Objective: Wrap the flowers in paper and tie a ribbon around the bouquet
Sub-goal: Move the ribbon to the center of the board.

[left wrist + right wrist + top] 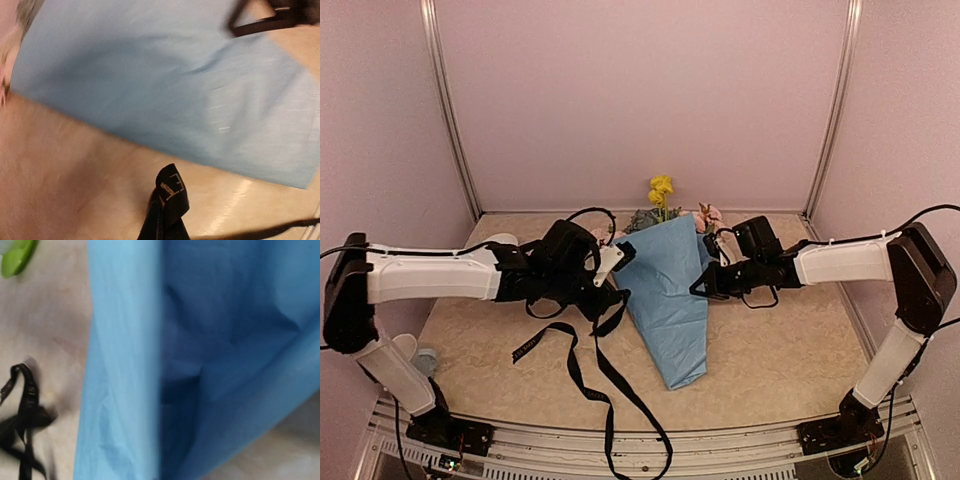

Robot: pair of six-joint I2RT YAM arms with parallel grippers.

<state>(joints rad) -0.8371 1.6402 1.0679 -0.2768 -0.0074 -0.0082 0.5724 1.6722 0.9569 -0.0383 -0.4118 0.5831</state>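
Top external view: the light-blue paper cone [670,300] lies mid-frame on the beige marbled table [780,350]; its long axis runs from the pink, yellow and blue-green artificial flowers [662,195] at upper centre down to a point at lower centre, slightly right; the left gripper [615,292] sits just left of the cone's upper half, closed, and the long narrow black printed ribbon [585,385] hangs from it toward the bottom edge; the right gripper [702,287] is closed too and touches the cone's right edge; whether it nips paper I cannot tell.

Left wrist view: the ribbon's end [169,200] stands up from bottom centre, seemingly pinched, the closed black fingertips at its base; the paper [165,95] fills the upper frame, apart from it.

Right wrist view: folded paper [210,365] fills centre and right; ribbon [25,415] lies lower left; a bright green rounded thing [17,257] shows upper left.

By my judgement the ribbon must cross the cone's axis, and the left arm is nearer.
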